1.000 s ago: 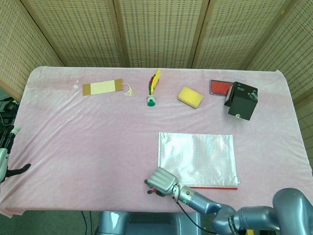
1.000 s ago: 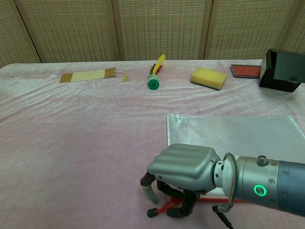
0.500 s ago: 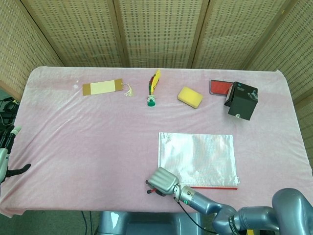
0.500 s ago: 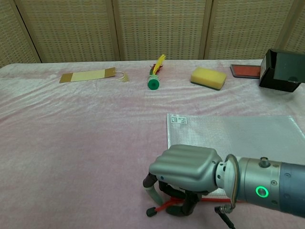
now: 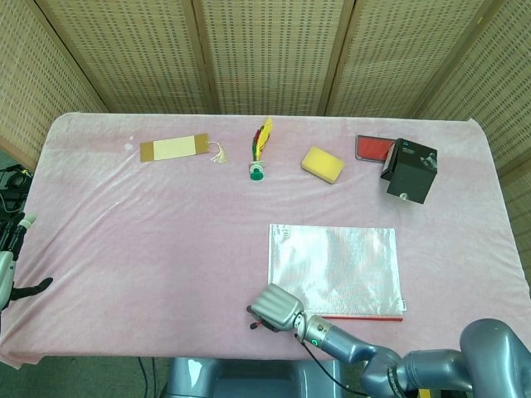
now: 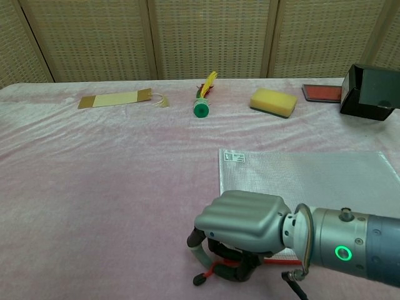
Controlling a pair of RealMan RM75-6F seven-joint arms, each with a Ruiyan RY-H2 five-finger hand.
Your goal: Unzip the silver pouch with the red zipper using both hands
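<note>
Pink cloth covers the table (image 5: 149, 224), wicker screens behind. Silver pouch (image 5: 334, 267) lies flat near the front edge, its red zipper (image 5: 361, 317) along the near side. Right hand (image 6: 242, 228) sits at the pouch's near-left corner, fingers curled down, pinching the red pull (image 6: 217, 268). Over the last second the hand barely shifts and the pull cord tucks further under the fingers; the zipper looks not yet opened. Left hand (image 5: 7, 278) hangs off the table's left edge, fingers spread open, so the pouch is not braced.
</note>
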